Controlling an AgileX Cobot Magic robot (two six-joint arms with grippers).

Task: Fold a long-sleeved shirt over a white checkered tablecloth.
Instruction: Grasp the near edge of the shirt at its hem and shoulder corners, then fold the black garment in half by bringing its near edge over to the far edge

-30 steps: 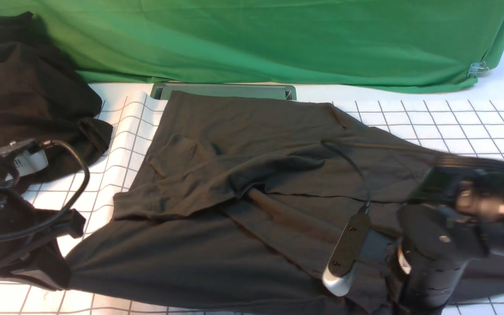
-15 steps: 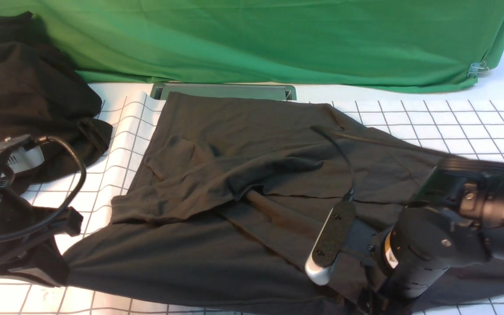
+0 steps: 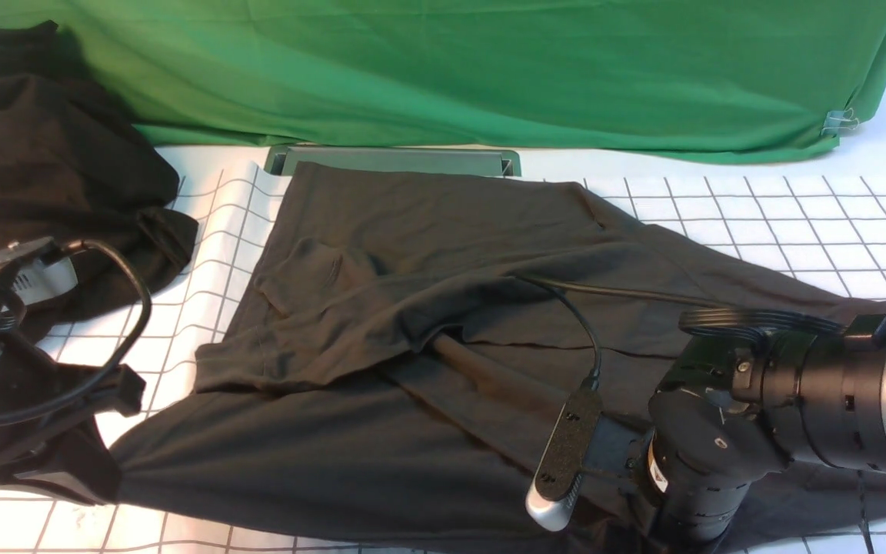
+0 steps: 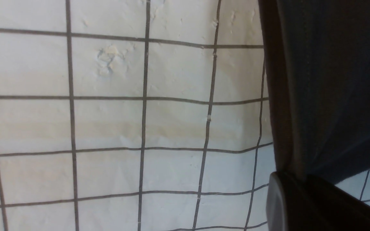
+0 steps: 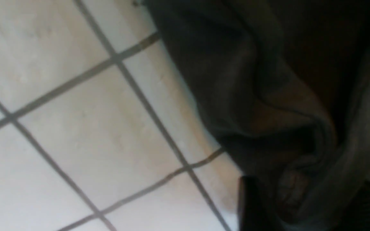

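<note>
Left gripper (image 3: 81, 469) is pinched shut on the near-left corner of the long-sleeved shirt (image 3: 428, 261), which lies spread over the middle of the white checkered tablecloth (image 3: 781, 215) with a sleeve lying across it. Over on the right, the right gripper (image 3: 685, 538) is down in the bunched hem, and honestly I can't tell if its fingers have the cloth. If it nips one layer or misses, I reckon the fold lifts lopsided and wrinkles.

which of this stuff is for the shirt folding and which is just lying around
Job: shirt, tablecloth.
Lying about: green cloth, dark clothes pile, grey tray, clip.
</note>
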